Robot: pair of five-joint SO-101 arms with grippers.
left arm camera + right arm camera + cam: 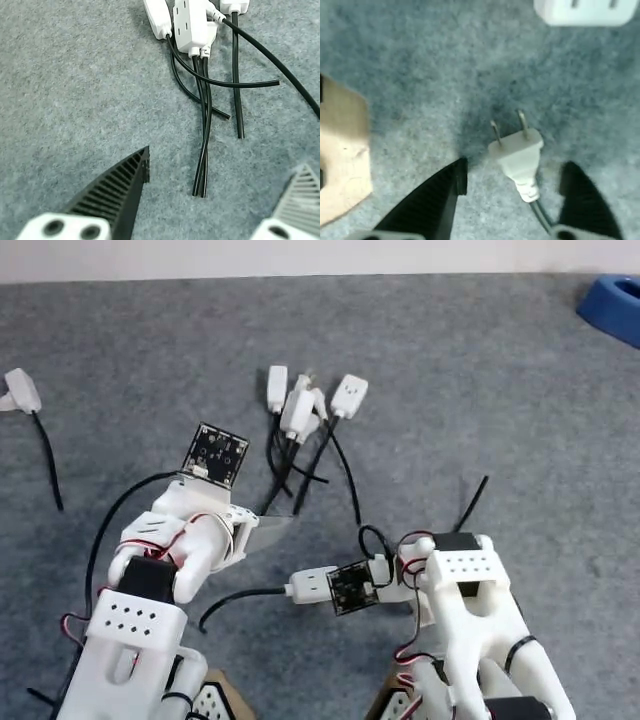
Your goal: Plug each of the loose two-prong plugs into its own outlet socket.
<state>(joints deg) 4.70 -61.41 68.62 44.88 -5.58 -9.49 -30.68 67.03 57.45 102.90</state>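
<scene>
on the grey surface, a white two-prong plug is seen lying flat between the fingers of the right end effector, which is spread and not closed on it; the prongs are pointed toward a white socket lying a little apart. the left end effector is held wide open well above the surface, near the ends of black cords. beyond it, a cluster of white sockets and plugs is gathered. another white piece with a cord is found well apart, at the far left edge
</scene>
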